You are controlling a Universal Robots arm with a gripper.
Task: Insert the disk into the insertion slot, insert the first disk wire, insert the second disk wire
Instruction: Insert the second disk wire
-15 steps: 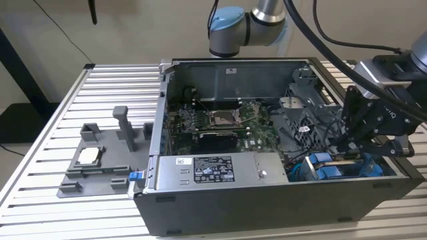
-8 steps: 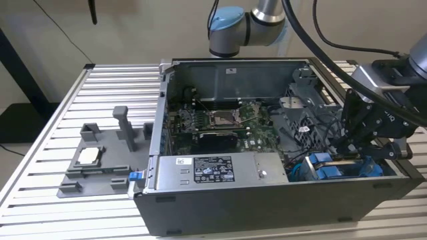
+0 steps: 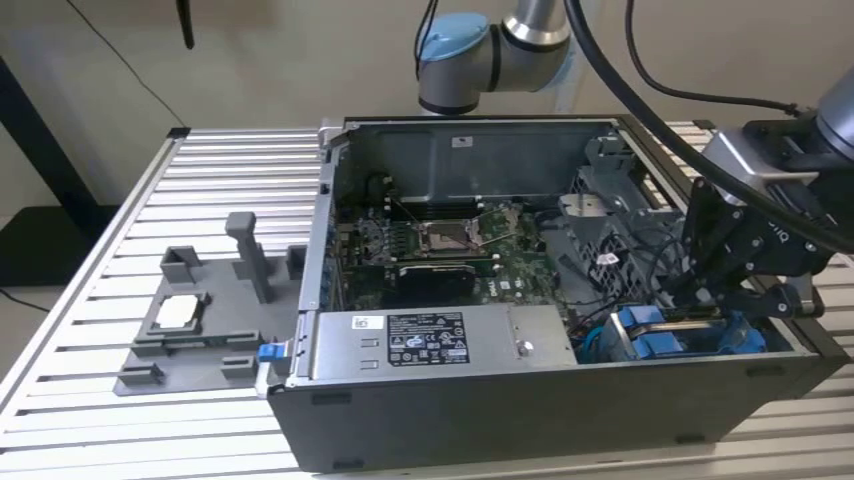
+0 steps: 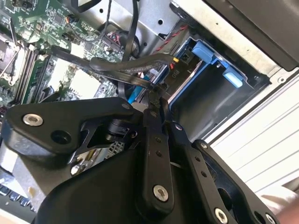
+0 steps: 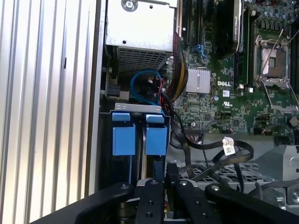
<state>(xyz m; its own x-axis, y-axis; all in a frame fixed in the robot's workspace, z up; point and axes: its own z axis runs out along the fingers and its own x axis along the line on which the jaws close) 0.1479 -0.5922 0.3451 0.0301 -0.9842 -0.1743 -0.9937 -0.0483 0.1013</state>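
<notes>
Looking into the drive bay first, you will find the disk already seated in the insertion slot, at the near corner of the computer case on the exterior view's right. Its blue carrier tabs stand side by side with those of a second blue carrier. I judge the first step done.

The wire work is in hand. The gripper sits just above the bay, its two fingers clenched together on a thin black wire beside the blue bracket. The fingertips hang directly over the rear edge of the disk. You cannot tell from these views whether a connector has been pushed home, so count neither wire as confirmed.

Further out, a loose black cable with a white tag lies unplugged across the case floor, near the bay; I judge this to be the other disk wire, though that is not certain. Beyond it sits the green motherboard, and the silver power supply occupies the near wall. Outside the case, a grey fixture rests on the slatted table, well apart.
</notes>
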